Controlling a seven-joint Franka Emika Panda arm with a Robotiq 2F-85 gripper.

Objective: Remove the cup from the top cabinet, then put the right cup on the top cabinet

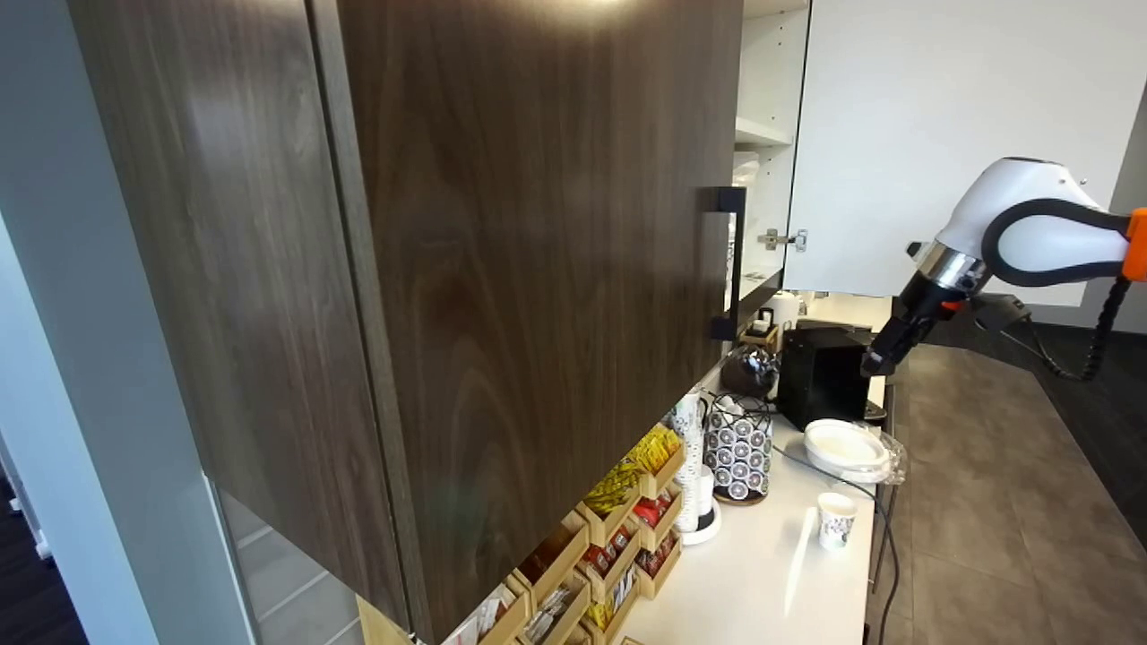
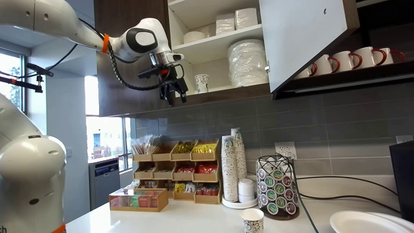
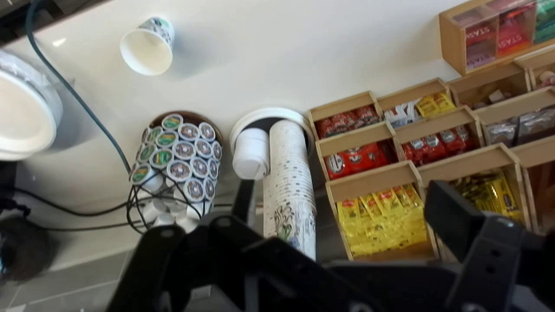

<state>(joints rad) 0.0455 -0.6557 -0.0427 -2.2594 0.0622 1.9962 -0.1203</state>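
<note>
In an exterior view, the pincer stands spread, holding nothing, outside and below the upright cabinet cup in the open top cabinet; a low entry could strike the lower edge, or rough contact tip the cup. In an exterior view, the open door lies beyond the pincer, exposed to an over-wide swing. In the wrist view, a second cup sits on the desk below the pincer, near the cup stack, which a careless descent might topple.
</note>
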